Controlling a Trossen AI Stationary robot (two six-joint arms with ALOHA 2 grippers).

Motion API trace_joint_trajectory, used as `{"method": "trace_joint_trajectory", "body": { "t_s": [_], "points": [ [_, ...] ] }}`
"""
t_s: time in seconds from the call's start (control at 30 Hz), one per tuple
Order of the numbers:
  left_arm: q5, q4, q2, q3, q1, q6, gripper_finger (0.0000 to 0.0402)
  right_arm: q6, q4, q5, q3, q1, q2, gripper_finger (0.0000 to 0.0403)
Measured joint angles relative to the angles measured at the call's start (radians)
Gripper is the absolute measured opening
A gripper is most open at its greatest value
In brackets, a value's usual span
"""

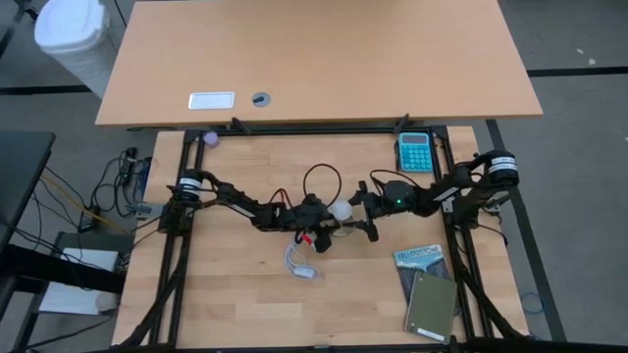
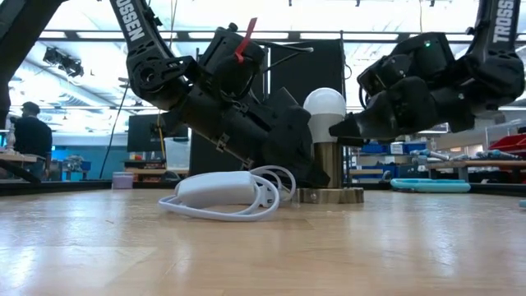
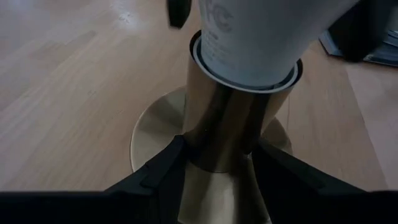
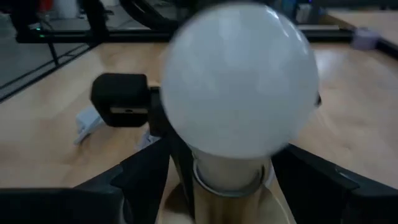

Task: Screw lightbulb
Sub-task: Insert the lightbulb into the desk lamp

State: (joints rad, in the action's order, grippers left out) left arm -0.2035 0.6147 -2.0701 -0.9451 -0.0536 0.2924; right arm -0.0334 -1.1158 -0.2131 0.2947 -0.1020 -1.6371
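A: Listing item one: the lightbulb [image 2: 325, 105], a white frosted round globe, upright in a brass-coloured cylindrical socket [image 2: 329, 164] on a round flat base.

B: Grippers relative to that socket?

A: The left gripper [image 3: 217, 163] sits low against the socket, its two dark fingers clamped on the brass cylinder just under the lightbulb's white neck. The right gripper [image 4: 227, 168] is on the opposite side, up at the level of the globe; its fingers stand either side of the lightbulb's neck, spread, and whether they touch it I cannot tell.

B: Other entries near the socket?

A: A white cord with an oblong white switch [image 2: 215, 188], coiled on the wooden table [image 2: 263, 247] just beside the socket base, on the left gripper's side. Well apart from the socket: a teal calculator [image 1: 415, 151], and a grey-green notebook [image 1: 431, 307] overlapping a printed booklet [image 1: 416, 258]. A person [image 2: 31, 131] is in the room far behind.
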Motion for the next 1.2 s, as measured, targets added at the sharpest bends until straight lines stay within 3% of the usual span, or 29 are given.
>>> {"method": "trace_joint_trajectory", "body": {
  "t_s": [0.57, 0.87, 1.2],
  "points": [
    [-0.033, 0.004, 0.0, 0.0, -0.001, 0.025, 0.0188, 0.033, -0.009, 0.056, -0.002, 0.002, 0.003, 0.0174],
    [-0.102, 0.004, 0.0, 0.0, -0.002, 0.059, 0.0188, 0.086, 0.001, 0.35, 0.003, 0.124, 0.003, 0.0173],
    [-0.136, 0.015, 0.0, 0.002, -0.002, 0.081, 0.0188, 0.199, 0.157, 0.634, 0.103, 0.233, 0.002, 0.0171]
  ]
}}
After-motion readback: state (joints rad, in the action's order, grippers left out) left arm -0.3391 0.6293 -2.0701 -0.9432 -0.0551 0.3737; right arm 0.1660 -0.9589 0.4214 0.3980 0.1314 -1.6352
